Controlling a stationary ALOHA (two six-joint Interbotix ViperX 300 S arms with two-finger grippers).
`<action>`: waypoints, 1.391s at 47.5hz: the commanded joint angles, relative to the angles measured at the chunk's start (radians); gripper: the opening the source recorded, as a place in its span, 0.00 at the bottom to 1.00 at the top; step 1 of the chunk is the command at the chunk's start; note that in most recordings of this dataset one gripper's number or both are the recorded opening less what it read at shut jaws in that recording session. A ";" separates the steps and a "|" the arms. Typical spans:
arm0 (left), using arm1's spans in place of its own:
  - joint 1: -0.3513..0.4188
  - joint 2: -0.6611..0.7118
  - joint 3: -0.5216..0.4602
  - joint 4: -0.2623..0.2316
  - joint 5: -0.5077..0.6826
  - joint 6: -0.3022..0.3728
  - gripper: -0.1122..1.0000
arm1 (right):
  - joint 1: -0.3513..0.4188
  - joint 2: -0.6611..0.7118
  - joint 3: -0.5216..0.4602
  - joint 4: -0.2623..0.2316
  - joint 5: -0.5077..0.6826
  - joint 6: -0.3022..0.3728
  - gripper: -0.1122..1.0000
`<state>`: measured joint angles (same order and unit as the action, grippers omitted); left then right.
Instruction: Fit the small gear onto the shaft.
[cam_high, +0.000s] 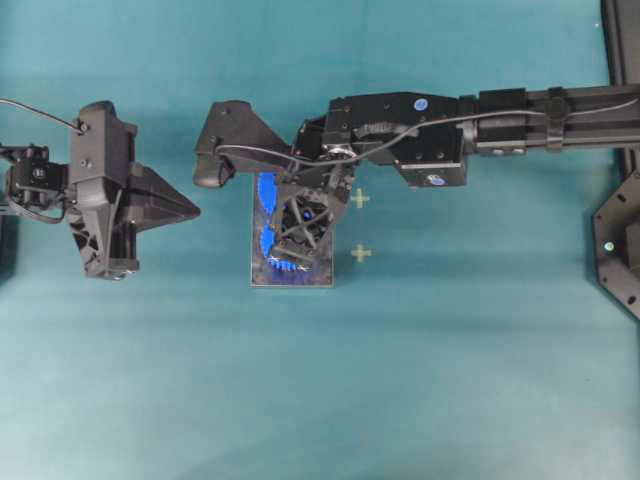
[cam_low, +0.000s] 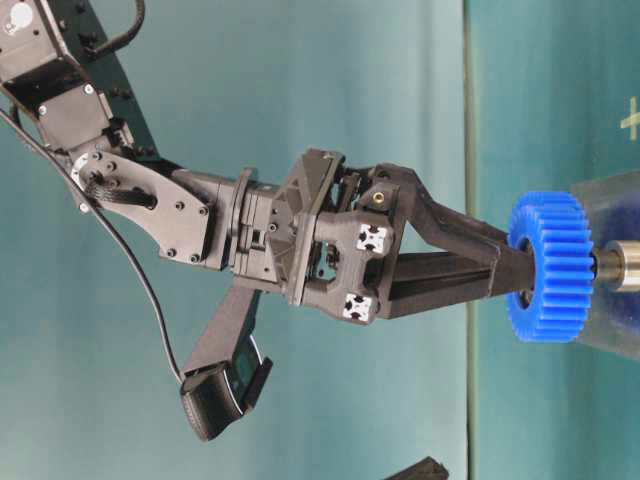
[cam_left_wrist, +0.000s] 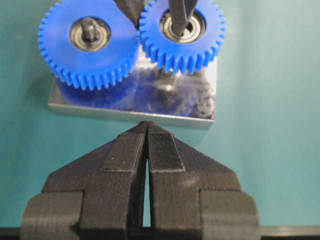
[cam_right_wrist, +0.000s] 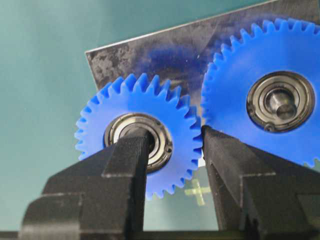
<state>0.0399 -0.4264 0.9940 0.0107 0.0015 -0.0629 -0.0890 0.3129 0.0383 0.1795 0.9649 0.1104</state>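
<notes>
Right gripper (cam_right_wrist: 172, 150) grips the small gear (cam_right_wrist: 137, 135): one finger (cam_right_wrist: 127, 165) sits over the bearing hub, the other (cam_right_wrist: 225, 160) presses the toothed rim, jaws narrowed to that span. Big gear (cam_right_wrist: 265, 90) sits just beyond the rim finger, teeth touching or nearly touching the small gear. Plate (cam_right_wrist: 150, 55) lies behind both. Shaft hidden by hub and finger; seating can't be told. Left gripper (cam_left_wrist: 146, 145) is pinched together, empty, just short of the plate edge (cam_left_wrist: 130, 114). Teal table (cam_high: 450, 380) around.

No readable text, brand or number anywhere; only two pale plus-shaped marks (cam_high: 360, 199) on the desk (cam_high: 480, 350), right of frame centre overhead.
</notes>
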 joint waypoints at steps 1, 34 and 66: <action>0.000 -0.011 -0.011 0.003 -0.009 0.000 0.10 | 0.002 -0.009 -0.011 -0.003 0.003 0.012 0.43; 0.000 -0.011 -0.009 0.003 -0.011 -0.002 0.10 | -0.003 -0.014 -0.025 -0.003 0.029 0.012 0.43; 0.002 -0.005 -0.008 0.002 -0.015 -0.002 0.10 | -0.025 -0.003 -0.028 -0.002 0.029 0.014 0.43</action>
<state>0.0399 -0.4264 0.9940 0.0107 -0.0046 -0.0629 -0.1043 0.3221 0.0276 0.1795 0.9971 0.1120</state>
